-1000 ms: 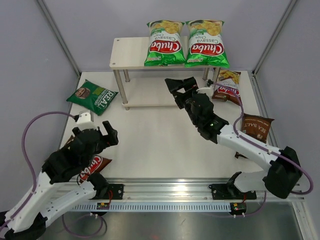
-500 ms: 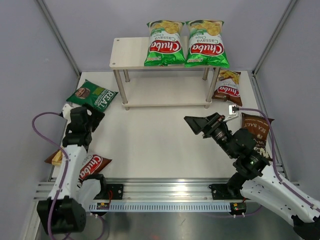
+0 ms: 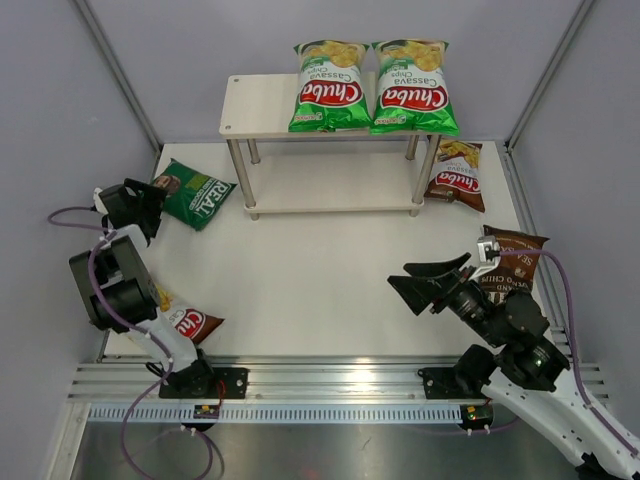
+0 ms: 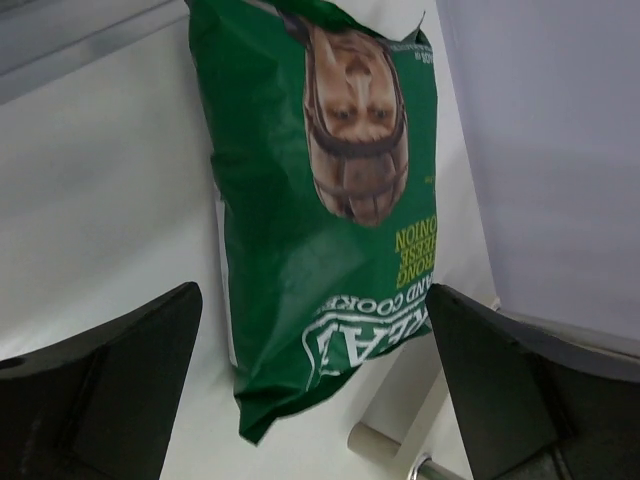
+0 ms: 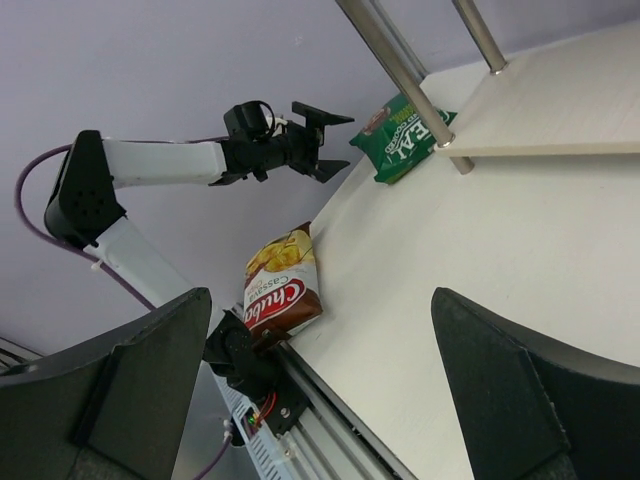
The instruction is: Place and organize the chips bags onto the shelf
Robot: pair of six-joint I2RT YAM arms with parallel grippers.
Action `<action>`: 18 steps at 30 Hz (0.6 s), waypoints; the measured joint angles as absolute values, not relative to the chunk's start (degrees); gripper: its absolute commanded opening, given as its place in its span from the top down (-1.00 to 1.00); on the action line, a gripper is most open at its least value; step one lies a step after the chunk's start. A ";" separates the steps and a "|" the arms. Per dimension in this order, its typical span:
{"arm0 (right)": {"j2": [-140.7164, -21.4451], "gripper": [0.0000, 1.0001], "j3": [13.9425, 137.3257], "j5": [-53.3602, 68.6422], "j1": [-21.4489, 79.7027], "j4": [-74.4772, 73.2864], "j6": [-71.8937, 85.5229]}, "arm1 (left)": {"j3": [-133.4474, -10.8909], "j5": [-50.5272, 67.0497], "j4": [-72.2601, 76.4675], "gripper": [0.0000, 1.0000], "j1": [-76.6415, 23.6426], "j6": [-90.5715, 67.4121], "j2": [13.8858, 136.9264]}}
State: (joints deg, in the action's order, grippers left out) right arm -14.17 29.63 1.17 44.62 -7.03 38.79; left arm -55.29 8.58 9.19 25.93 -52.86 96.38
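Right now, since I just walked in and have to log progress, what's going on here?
Two robot arms are shelving chips bags. Two bright green Chuba bags lie side by side on the shelf. The left claw is open at the dark green REAL bag on the table, not gripping it. The right claw is open and empty. A brown-red Chuba bag lies by the shelf's right legs, a second brown-red Chuba bag near the left arm, and a dark brown bag far right.
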 measured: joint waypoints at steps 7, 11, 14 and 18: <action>-9.72 -0.99 30.63 -0.93 44.62 -12.23 34.11 | -60.29 13.63 13.43 -0.80 29.15 -51.68 106.06; -8.86 -0.99 30.63 -2.42 44.62 -13.13 33.10 | -64.18 15.55 13.80 -0.67 28.47 -50.76 110.41; -8.86 -0.99 30.61 -3.22 44.62 -13.21 32.67 | -66.83 15.90 13.72 -0.53 27.18 -49.65 113.43; -9.43 -0.99 30.61 -3.90 44.62 -13.15 32.42 | -67.05 15.81 13.87 -0.29 25.82 -49.58 115.13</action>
